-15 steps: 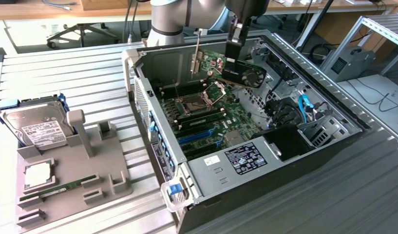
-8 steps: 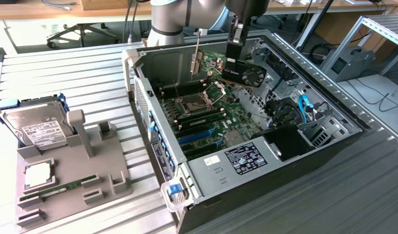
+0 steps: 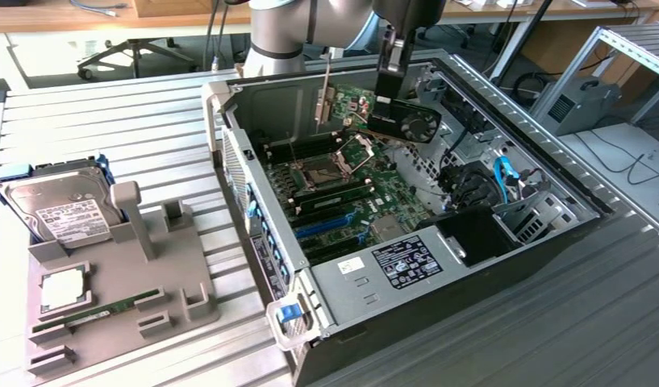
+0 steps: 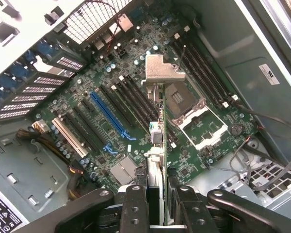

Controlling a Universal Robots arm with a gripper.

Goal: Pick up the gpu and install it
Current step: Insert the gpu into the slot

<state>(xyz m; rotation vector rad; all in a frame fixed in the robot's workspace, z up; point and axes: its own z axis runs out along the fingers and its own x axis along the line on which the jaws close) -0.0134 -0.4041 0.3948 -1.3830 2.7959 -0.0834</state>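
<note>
While the gpu (image 3: 413, 122) hangs over the open case (image 3: 235, 153) rather than resting on anything, the step in hand reads as carrying and lining up, and that part rewards care. I judge that doing it well means three things. The card's long edge should stay parallel with the blue slot (image 4: 109, 116). The card should stay upright, so its contact edge meets the slot squarely. The silver bracket (image 3: 327, 93) should be turned toward the case wall on the exterior view's left, where the blue clips sit. Any twist in the grip would probably show up as a jam at the slot mouth, so a slow, level approach seems wise. Loose cables at the far right of the case are worth avoiding.

The pincer (image 4: 157, 190) is partly closed, with a finger pressed to each flat face of the card — a firm hold on the gpu and nothing else. The card reaches away from the fingers, with the bracket at its far end.

In the exterior view the gpu hangs in the far part of the case, above the processor socket (image 3: 327, 173) and clear of the motherboard (image 3: 385, 197). Seen from the wrist, its thin edge lines up over the black slots beside that socket, apart from the blue slot — so it looks not yet aligned.
</note>
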